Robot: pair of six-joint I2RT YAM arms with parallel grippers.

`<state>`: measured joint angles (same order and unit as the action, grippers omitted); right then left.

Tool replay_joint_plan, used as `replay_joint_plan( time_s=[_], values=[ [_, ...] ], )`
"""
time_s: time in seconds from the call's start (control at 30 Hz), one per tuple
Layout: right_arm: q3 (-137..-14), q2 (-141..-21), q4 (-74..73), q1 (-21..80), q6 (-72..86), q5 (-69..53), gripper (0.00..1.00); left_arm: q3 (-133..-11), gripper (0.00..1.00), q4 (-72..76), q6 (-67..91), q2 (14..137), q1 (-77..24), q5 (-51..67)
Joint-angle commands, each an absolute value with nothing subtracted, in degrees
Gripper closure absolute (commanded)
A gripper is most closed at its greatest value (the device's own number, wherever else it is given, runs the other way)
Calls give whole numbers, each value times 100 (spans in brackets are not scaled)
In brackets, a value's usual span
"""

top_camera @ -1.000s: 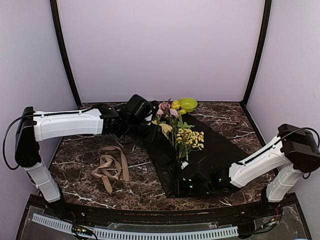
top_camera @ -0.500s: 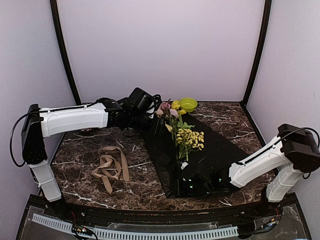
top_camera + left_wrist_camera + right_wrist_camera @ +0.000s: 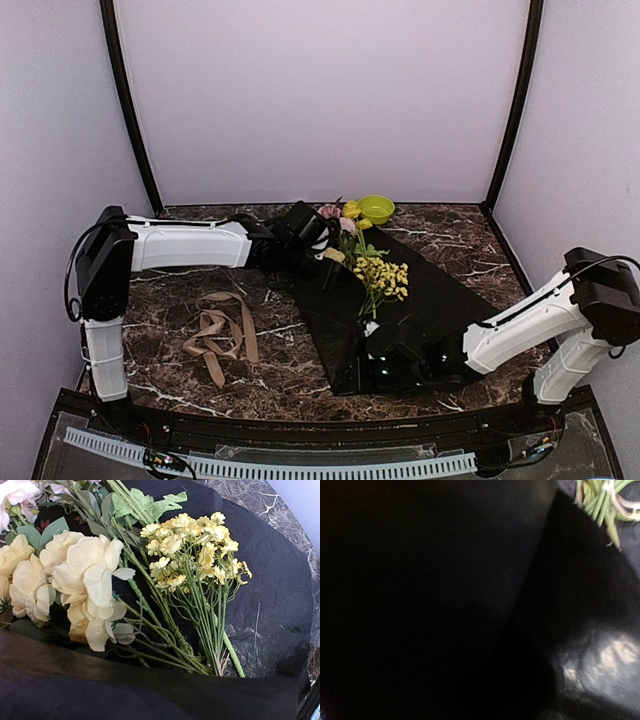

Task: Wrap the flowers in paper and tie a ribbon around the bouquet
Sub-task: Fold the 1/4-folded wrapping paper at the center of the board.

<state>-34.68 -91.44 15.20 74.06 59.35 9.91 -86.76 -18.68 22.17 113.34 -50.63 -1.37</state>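
The flowers [image 3: 367,264] lie on the black paper [image 3: 435,290] spread at mid-table, heads toward the back. In the left wrist view the pale yellow blooms [image 3: 90,577] and green stems fill the frame. A fold of the paper [image 3: 150,695] lies across the bottom of that view and hides the jaws. My left gripper [image 3: 318,256] is at the paper's far left edge, beside the flower heads. My right gripper [image 3: 385,368] rests at the paper's near corner. Its own view is almost all black paper [image 3: 430,600], with the stem ends [image 3: 602,500] at the top right. The beige ribbon [image 3: 220,335] lies bunched on the left.
A green bowl [image 3: 377,208] stands at the back behind the flower heads. The tabletop [image 3: 160,300] is dark marble, with purple walls on three sides. The left arm stretches across the back left of the table.
My left arm has shifted slightly right, lowering its gripper beside the flower heads. The right arm has barely moved.
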Motion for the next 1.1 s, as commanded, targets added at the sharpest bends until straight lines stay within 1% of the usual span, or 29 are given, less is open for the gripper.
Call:
replay_joint_plan(
  time_s=[0.0, 0.1, 0.23, 0.3, 0.47, 0.53, 0.6, 0.77, 1.07],
  values=[
    [-3409, -8759, 1425, 7346, 6011, 1358, 74, -8632, 40, -1616, 2242, 11421, -5062, -8],
    [-3394, -8604, 1323, 7259, 5996, 1534, 70, -8639, 41, -1585, 2240, 11513, -5063, 11],
    [-3382, -8502, 1157, 7082, 5933, 1647, 71, -8644, 41, -1582, 2224, 11591, -5062, 20],
    [-3334, -8482, 1137, 6999, 5925, 1659, 75, -8644, 40, -1590, 2199, 11601, -5062, 13],
    [-3198, -8481, 1236, 6875, 5898, 1551, 92, -8750, 41, -1669, 2078, 11593, -5062, -27],
    [-3125, -8474, 1307, 6854, 5904, 1487, 97, -8869, 40, -1770, 1934, 11593, -5062, -138],
    [-3022, -8445, 1413, 6847, 5946, 1417, 100, -9058, 40, -1957, 1714, 11588, -5035, -389],
    [-2715, -8241, 1643, 6828, 6027, 1268, 100, -9447, 39, -2378, 1418, 11576, -4750, -821],
    [-2682, -8110, 1608, 6829, 5882, 963, 100, -9706, 39, -2094, 1003, 11872, -4234, -791]
  ],
)
